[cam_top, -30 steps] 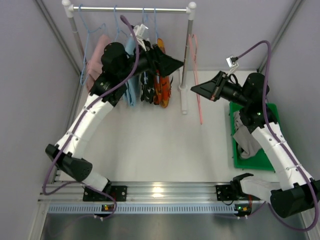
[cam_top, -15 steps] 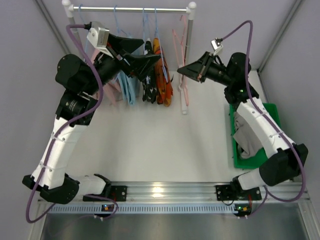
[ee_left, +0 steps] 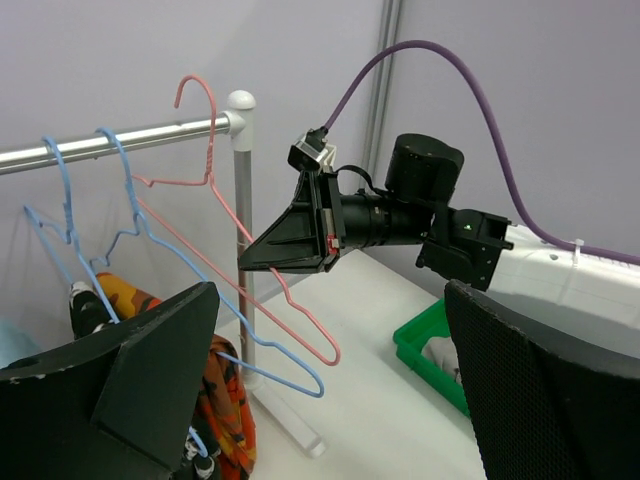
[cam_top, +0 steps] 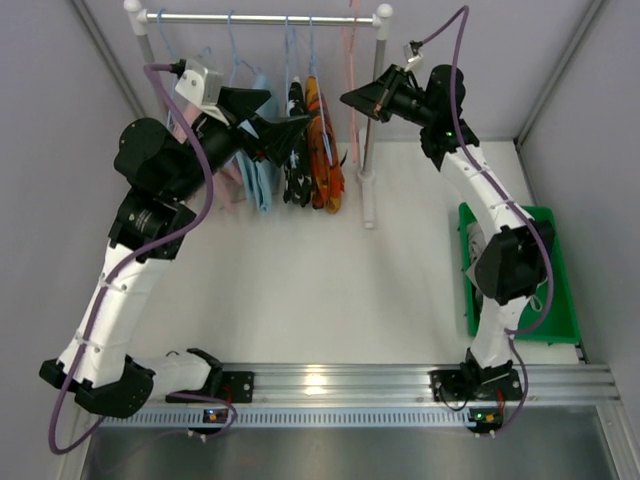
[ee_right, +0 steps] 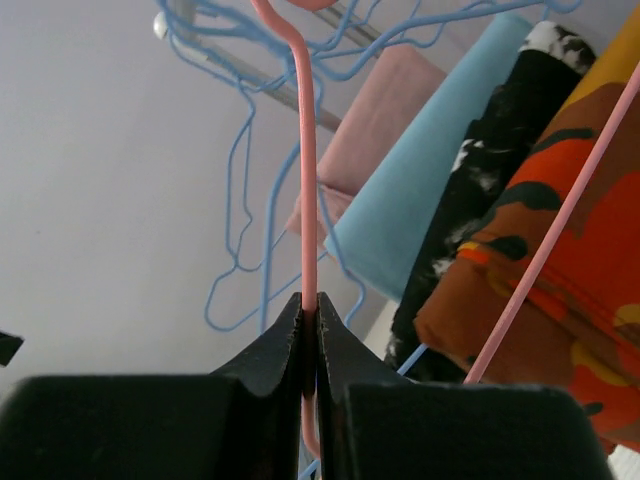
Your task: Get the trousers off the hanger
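The orange-red patterned trousers [cam_top: 326,152] hang folded on a blue hanger on the rail [cam_top: 260,17]; they also show in the left wrist view [ee_left: 218,395] and the right wrist view [ee_right: 560,250]. The grey trousers [ee_left: 441,356] lie in the green bin [cam_top: 560,300], mostly hidden by the right arm in the top view. My right gripper [cam_top: 349,100] is shut on the wire of an empty pink hanger [ee_right: 308,180], held up by the rail's right end. My left gripper [cam_top: 292,130] is open and empty, in front of the hanging garments.
A black white-speckled garment [cam_top: 296,150], a light-blue one [cam_top: 262,165] and a pink one [cam_top: 232,175] hang left of the orange trousers. Empty blue hangers [ee_left: 150,260] hang on the rail. The rack's right post [cam_top: 372,120] stands on a white foot.
My right gripper has carried the pink hanger to the rail's right end. My left arm has drawn back to the left and risen.
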Available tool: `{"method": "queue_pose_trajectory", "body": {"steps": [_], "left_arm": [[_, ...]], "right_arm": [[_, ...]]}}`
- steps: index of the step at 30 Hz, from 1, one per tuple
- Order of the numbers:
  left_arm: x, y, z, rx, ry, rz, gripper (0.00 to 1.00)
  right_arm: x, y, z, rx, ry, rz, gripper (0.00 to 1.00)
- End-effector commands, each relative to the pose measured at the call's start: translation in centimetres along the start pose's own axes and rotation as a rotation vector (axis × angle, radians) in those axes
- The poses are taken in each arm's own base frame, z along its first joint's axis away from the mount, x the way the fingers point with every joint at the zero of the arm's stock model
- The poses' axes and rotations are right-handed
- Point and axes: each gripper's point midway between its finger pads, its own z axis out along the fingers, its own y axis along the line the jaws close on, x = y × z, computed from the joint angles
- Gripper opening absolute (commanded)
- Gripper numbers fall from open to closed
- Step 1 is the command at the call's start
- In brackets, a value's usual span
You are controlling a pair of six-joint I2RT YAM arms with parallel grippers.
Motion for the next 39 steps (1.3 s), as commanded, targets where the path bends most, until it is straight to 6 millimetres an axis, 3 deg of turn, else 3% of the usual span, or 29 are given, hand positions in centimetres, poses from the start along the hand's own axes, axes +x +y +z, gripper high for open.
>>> {"method": "queue_pose_trajectory", "body": {"steps": [1, 3, 8, 10, 11, 12, 13, 14, 16, 18, 20, 21, 22, 24, 26, 31, 33, 39], "left_arm": [[-1.3, 0.5, -1.0, -0.038, -0.035, 0.043, 0.99], [-1.1, 0.9, -1.1, -0.056, -0.03, 0.044, 0.99], [-0.7, 1.7, -1.2, -0.086, -0.021, 0.045, 0.99], [-0.5, 2.0, -1.1, -0.1, -0.019, 0.042, 0.99], [-0.4, 2.1, -1.1, -0.104, -0.018, 0.039, 0.99], [-0.2, 2.3, -1.0, -0.107, -0.015, 0.037, 0.99], [-0.3, 2.3, -1.1, -0.11, -0.017, 0.035, 0.99], [-0.1, 2.4, -1.0, -0.11, -0.014, 0.028, 0.99], [-0.1, 2.4, -1.0, -0.11, -0.016, 0.026, 0.99], [0.0, 2.4, -1.0, -0.11, -0.015, 0.023, 0.99], [-0.1, 2.5, -1.0, -0.113, -0.016, 0.022, 0.99], [0.1, 2.5, -0.9, -0.113, -0.014, 0.022, 0.99], [0.2, 2.5, -0.9, -0.112, -0.012, 0.021, 0.99], [0.3, 2.6, -1.0, -0.114, -0.009, 0.018, 0.99], [0.5, 2.6, -1.0, -0.114, -0.009, 0.014, 0.99], [0.9, 2.8, -0.9, -0.118, -0.006, 0.013, 0.99], [1.1, 2.8, -0.9, -0.119, -0.005, 0.011, 0.99], [1.0, 3.1, -0.8, -0.13, -0.017, 0.013, 0.99]], "right_arm": [[-3.6, 1.6, 0.1, -0.066, -0.077, -0.088, 0.0], [-3.7, 0.0, 0.6, -0.052, -0.065, -0.066, 0.0], [-4.4, -1.1, 0.4, -0.046, -0.05, -0.068, 0.0], [-4.0, -1.4, 0.1, -0.042, -0.036, -0.062, 0.07], [-3.8, -1.4, -0.1, -0.042, -0.025, -0.065, 0.12], [-3.7, -0.9, -0.4, -0.047, -0.021, -0.07, 0.27], [-3.4, -1.3, -0.6, -0.039, -0.011, -0.065, 0.33], [-3.4, -0.3, -1.2, -0.048, -0.012, -0.088, 0.46], [-3.1, -0.3, -1.8, -0.032, -0.005, -0.091, 0.55], [-3.0, 1.1, -3.0, -0.027, -0.005, -0.117, 0.67], [-2.8, 0.9, -4.0, -0.001, -0.003, -0.125, 0.72], [-2.9, 2.1, -5.1, 0.0, -0.013, -0.143, 0.77], [-2.1, 1.2, -5.6, 0.03, 0.001, -0.122, 0.84], [-1.9, 2.5, -7.4, 0.05, -0.012, -0.165, 0.99], [-1.3, 1.3, -8.7, 0.116, -0.008, -0.193, 0.99], [-1.6, 5.1, -11.0, 0.104, -0.02, -0.347, 0.99], [-1.6, 6.6, -10.6, 0.058, 0.0, -0.328, 0.96], [-0.2, 7.9, -7.4, -0.049, 0.039, -0.219, 0.79]]}}
